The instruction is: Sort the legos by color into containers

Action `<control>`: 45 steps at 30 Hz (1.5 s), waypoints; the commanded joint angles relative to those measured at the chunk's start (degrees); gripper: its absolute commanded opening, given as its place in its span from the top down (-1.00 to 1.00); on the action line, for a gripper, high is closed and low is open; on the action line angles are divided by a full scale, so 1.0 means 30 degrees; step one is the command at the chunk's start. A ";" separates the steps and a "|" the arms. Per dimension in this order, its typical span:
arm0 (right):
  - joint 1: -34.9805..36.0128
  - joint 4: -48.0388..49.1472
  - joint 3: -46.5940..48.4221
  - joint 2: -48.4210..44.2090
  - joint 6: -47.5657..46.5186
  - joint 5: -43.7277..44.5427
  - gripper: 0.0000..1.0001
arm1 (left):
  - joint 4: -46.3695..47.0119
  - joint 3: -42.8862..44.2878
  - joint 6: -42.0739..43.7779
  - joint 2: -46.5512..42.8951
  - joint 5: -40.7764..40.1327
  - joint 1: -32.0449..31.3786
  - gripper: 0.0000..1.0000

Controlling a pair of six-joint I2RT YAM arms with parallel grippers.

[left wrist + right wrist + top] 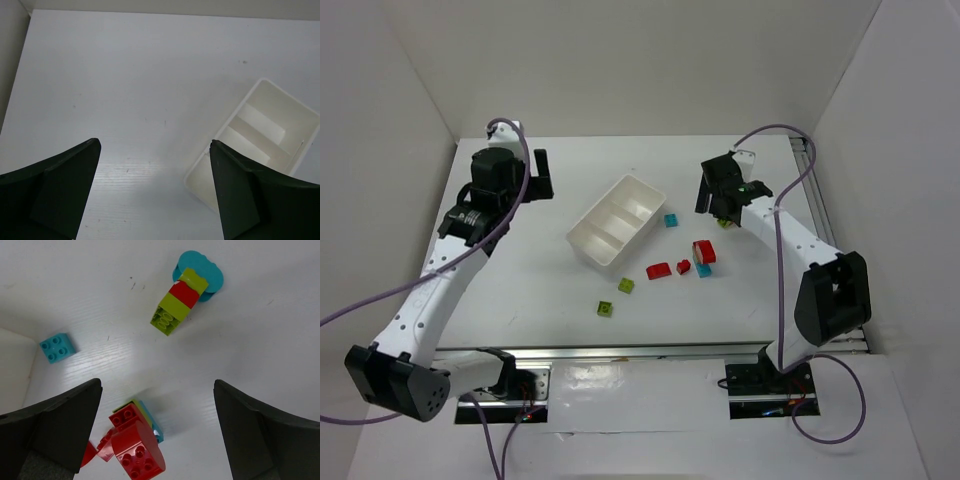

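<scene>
Step in hand: the very start of sorting, by the look of it; no brick in any compartment, none held.
Tray (pixel 617 226): white, three compartments, set askew near the middle of the desk (pixel 520 300), a little toward the far edge; bare inside in both the overhead and left wrist views.
Left gripper (pixel 155 150): spread wide, grasping nothing; over bare desk toward the far left corner, with the tray off to its right.
Right gripper (pixel 156 390): spread wide, grasping nothing; hanging above the bricks in the far half, toward the right edge.
Mixed stack (pixel 180 300): lime, red and lime pieces joined, lying on its side against a cyan round piece (pixel 200 260); ahead of the right fingers, not between them.
Cyan brick (pixel 57 347): single, near the tray's right end, apart from it.
Red cluster (pixel 135 440): red pieces bunched with lime and cyan ones, low between the right fingers; joined or merely touching, cannot tell.
Lime brick (pixel 626 285): loose, between the tray and the near edge.
Second lime brick (pixel 606 309): loose, just nearer that edge.
Next move: probably a descent by the right gripper onto one single-colour brick, then a close and a carry to a compartment.
Catch: likely need to pull the joined stacks apart first, perhaps with both arms.
</scene>
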 commanded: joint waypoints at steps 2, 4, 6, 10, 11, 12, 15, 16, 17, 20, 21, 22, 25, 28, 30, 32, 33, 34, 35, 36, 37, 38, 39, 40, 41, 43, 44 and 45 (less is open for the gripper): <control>0.0691 0.1784 0.0359 -0.0160 -0.0763 -0.0192 -1.00 | 0.0000 0.0936 -0.0166 0.0683 0.1379 -0.0321 -1.00; 0.0954 0.2543 0.0533 -0.0160 -0.1147 -0.0542 -1.00 | 0.0178 0.0935 -0.0167 0.0862 0.1647 -0.0323 -1.00; 0.1162 0.3305 0.0535 0.0014 -0.1760 -0.1360 -1.00 | -0.0170 0.1399 -0.1273 0.1502 0.1938 -0.0323 -1.00; 0.1572 0.3894 0.0711 0.0453 -0.2524 -0.2213 -0.86 | -0.2105 0.3305 -0.1281 0.2880 0.3988 -0.0323 -1.00; 0.2036 0.4302 0.0711 0.0455 -0.2729 -0.2477 -0.86 | -0.2311 0.3511 -0.1281 0.3434 0.4194 -0.0323 -0.98; 0.2041 0.4538 0.0711 0.0687 -0.3195 -0.2711 -0.86 | -0.2487 0.3513 -0.1281 0.3614 0.4370 -0.0323 -0.96; 0.2480 0.5155 0.0361 0.1155 -0.4016 -0.3882 -0.80 | -0.2488 0.3718 -0.1515 0.3615 0.4198 -0.0323 -0.96; 0.2480 0.5446 0.0359 0.1361 -0.4223 -0.4321 -0.80 | -0.2488 0.3515 -0.1805 0.3615 0.3935 -0.0323 -0.96; 0.2480 0.5710 0.0359 0.1769 -0.4428 -0.4760 -0.74 | -0.2488 0.3513 -0.1808 0.3615 0.3701 -0.0323 -0.93; 0.2480 0.5509 0.0707 0.3084 -0.5104 -0.6403 -0.74 | -0.2720 0.3308 -0.1808 0.3615 0.3259 -0.0323 -0.89; 0.2683 0.5507 0.0710 0.3468 -0.5278 -0.6637 -0.71 | -0.2926 0.3308 -0.1982 0.3615 0.3259 -0.0323 -0.86; 0.2685 0.5507 0.0972 0.3820 -0.5454 -0.6639 -0.68 | -0.2928 0.3308 -0.1984 0.3615 0.3259 -0.0323 -0.86; 0.2685 0.5884 0.0974 0.4818 -0.5659 -0.6874 -0.68 | -0.2928 0.2871 -0.1984 0.3615 0.3522 -0.0323 -0.86; 0.2685 0.7202 0.0769 0.5551 -0.5661 -0.6700 -0.68 | -0.2928 0.2692 -0.1984 0.3615 0.3728 -0.0323 -0.86; 0.2685 0.8748 0.0099 0.5816 -0.5661 -0.6698 -0.68 | -0.2928 0.2487 -0.1984 0.3615 0.3728 -0.0323 -0.86; 0.2685 0.9809 -0.0110 0.6080 -0.5836 -0.6874 -0.68 | -0.2928 0.2313 -0.1984 0.3615 0.3525 -0.0323 -0.86; 0.2453 1.0278 -0.0400 0.6573 -0.5836 -0.7164 -0.68 | -0.2928 0.2312 -0.1984 0.3615 0.3523 -0.0323 -0.86; 0.2277 1.0892 -0.0403 0.6781 -0.5836 -0.7167 -0.68 | -0.2928 0.2312 -0.1984 0.3615 0.3523 -0.0323 -0.86; 0.2275 1.1188 -0.0403 0.6986 -0.5836 -0.7167 -0.68 | -0.2928 0.2312 -0.1984 0.3615 0.3523 -0.0323 -0.86; 0.2275 1.1568 -0.0403 0.7365 -0.5836 -0.6935 -0.58 | -0.2928 0.2486 -0.1984 0.3615 0.3523 -0.0323 -0.86; 0.2072 1.1775 -0.0403 0.7369 -0.5836 -0.6932 -0.53 | -0.2928 0.2487 -0.1984 0.3615 0.3349 -0.0323 -0.86; 0.2070 1.1980 -0.0403 0.7601 -0.5633 -0.6932 -0.48 | -0.2928 0.2487 -0.1984 0.3615 0.3347 -0.0323 -0.86; 0.1838 1.2156 -0.0403 0.7835 -0.5631 -0.6932 -0.45 | -0.2928 0.2487 -0.1984 0.3615 0.3347 -0.0323 -0.86; 0.1836 1.2157 -0.0403 0.7838 -0.5631 -0.7164 -0.45 | -0.2928 0.2487 -0.1984 0.3615 0.3173 -0.0323 -0.86; 0.1633 1.2157 -0.0229 0.8041 -0.5428 -0.7167 -0.45 | -0.2928 0.2661 -0.1781 0.3789 0.3171 -0.0323 -0.86; 0.1631 1.1982 -0.0227 0.8043 -0.5426 -0.6935 -0.33 | -0.2928 0.2663 -0.1779 0.3791 0.2968 -0.0323 -0.86; 0.1631 1.2214 -0.0459 0.8043 -0.5426 -0.6932 -0.33 | -0.2928 0.2663 -0.1779 0.3791 0.2966 -0.0323 -0.86; 0.1631 1.2216 -0.0461 0.8043 -0.5223 -0.6932 -0.31 | -0.2928 0.2663 -0.1605 0.3791 0.2763 -0.0323 -0.86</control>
